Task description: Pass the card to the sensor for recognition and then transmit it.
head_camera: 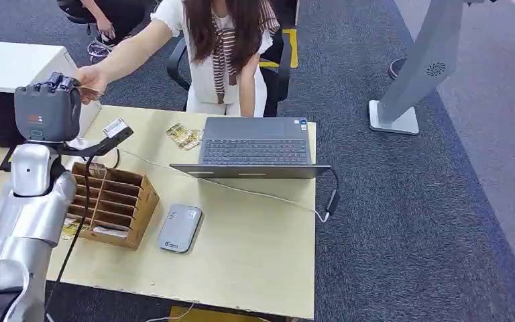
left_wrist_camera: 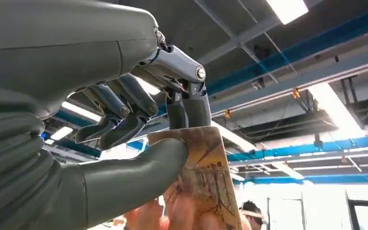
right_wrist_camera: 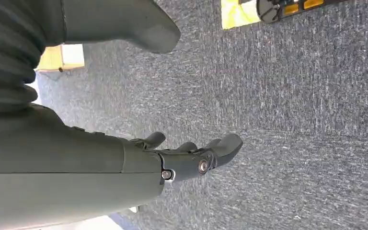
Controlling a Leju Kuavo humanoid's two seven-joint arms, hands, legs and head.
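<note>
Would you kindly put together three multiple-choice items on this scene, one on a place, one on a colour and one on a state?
1. Where does the grey card reader lie?
A. On the laptop's keyboard
B. On the table, between the wooden organiser and the laptop
C. On the carpet

2. What colour is the carpet?
A. Dark grey
B. Red
C. Green

3. What is the left hand doing?
A. Hanging open with nothing in it
B. Pressing a laptop key
C. Holding the card

Answers:
1 B: the reader sits flat on the table, beside the wooden organiser and in front of the laptop.
2 A: dark grey pile covers the floor around the table.
3 C: the left wrist view shows the card between thumb and fingers, with a person's hand reaching to it.
</note>
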